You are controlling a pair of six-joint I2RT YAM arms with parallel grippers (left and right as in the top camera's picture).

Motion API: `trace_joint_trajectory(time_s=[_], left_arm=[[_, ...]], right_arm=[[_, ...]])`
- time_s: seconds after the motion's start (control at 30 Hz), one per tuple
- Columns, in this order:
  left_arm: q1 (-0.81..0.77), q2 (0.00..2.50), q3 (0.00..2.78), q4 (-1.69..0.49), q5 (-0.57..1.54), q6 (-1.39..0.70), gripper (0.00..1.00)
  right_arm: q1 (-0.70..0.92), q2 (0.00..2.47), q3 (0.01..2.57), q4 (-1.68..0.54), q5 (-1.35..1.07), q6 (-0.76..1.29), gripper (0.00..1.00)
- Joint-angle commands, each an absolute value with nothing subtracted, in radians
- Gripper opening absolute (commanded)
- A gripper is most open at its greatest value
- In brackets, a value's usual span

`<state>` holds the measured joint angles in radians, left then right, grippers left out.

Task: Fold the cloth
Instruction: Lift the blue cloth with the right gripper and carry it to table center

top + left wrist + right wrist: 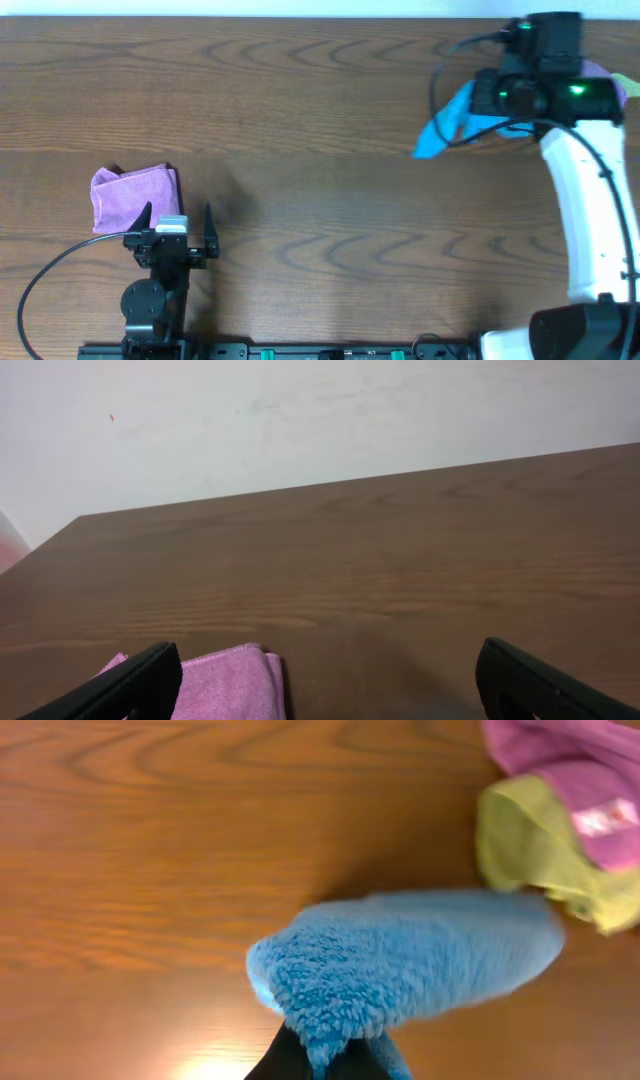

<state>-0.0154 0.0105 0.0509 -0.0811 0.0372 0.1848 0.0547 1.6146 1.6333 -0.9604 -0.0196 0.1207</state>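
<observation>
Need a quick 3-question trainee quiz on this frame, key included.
1. True or false: the left jaws are open and hold nothing.
2. What are the right jaws shut on? A) the blue cloth B) a cable C) nothing
3. Fill in: in the right wrist view, the yellow-green cloth lies partly under a ___ cloth.
Key: 1 true; 2 A; 3 purple cloth.

We are showing a black left arm (150, 300) with black fingers (125, 685) and a black cable (60, 257); our right arm (588, 200) is wearing a white shell and green lights (577, 91)
</observation>
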Motion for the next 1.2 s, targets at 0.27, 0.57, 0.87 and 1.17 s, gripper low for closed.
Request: trace_joint_trajectory(time_s=[0.27, 0.57, 0.87, 1.17], left_arm=[[-0.019, 0.004, 0.015, -0.098, 0.019, 0.199, 0.95], [-0.019, 0.004, 0.015, -0.098, 0.019, 0.199, 0.95], [-0.019, 0.004, 0.015, -0.098, 0.019, 0.199, 0.95], [-0.019, 0.004, 0.015, -0.098, 0.019, 0.199, 0.95]], right_arm=[[0.311, 1.599, 1.759, -0.933, -0.039, 0.150, 0.01], [0.404, 1.644, 1.759, -0.863, -0.062, 0.063, 0.01], [0.429, 1.789, 1.758, -0.893, -0.057, 0.050, 0.01], [0.421, 1.858, 1.786, -0.707, 0.038, 0.025, 0.01]])
